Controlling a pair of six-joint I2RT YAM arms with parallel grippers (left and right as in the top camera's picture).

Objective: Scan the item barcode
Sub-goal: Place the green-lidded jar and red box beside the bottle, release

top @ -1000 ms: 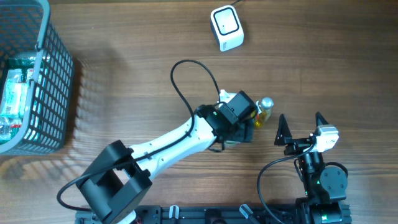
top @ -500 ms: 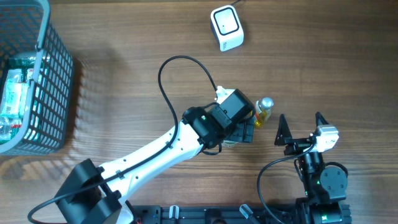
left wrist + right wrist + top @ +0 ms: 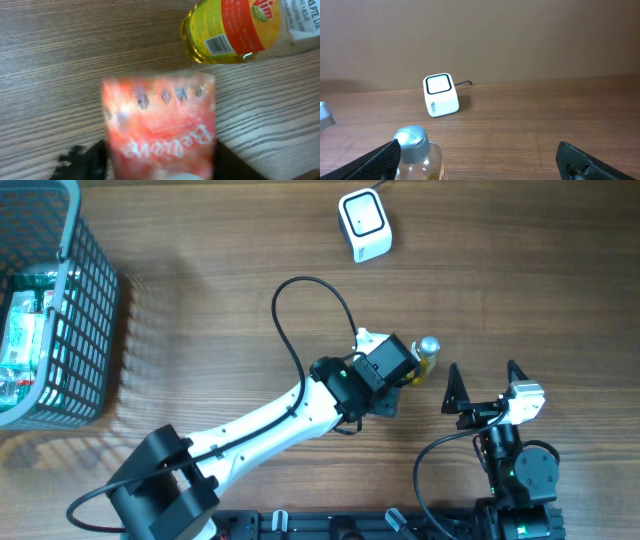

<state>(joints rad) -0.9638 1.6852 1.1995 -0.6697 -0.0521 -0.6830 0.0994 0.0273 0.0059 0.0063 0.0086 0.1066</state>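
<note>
Wire basket (image 3: 95,330) at the left end of the table (image 3: 200,300) holds several wrapped packs (image 3: 22,340), green and white; their kind cannot be made out. Left gripper (image 3: 160,167): jaws part-closed on the red pouch (image 3: 160,120), a dark finger at each flank. The pouch sits near mid-table, just beside the oil bottle (image 3: 235,27) and well apart from the white scanner (image 3: 364,223). Its long axis runs along the fingers, crimped end pointing away from the wrist; the close view is blurred. Right gripper (image 3: 483,372): jaws wide, holding nothing.

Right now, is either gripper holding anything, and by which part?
Left gripper grips the blurred red packet by its near end, across its side edges. Right gripper is open, empty.
</note>
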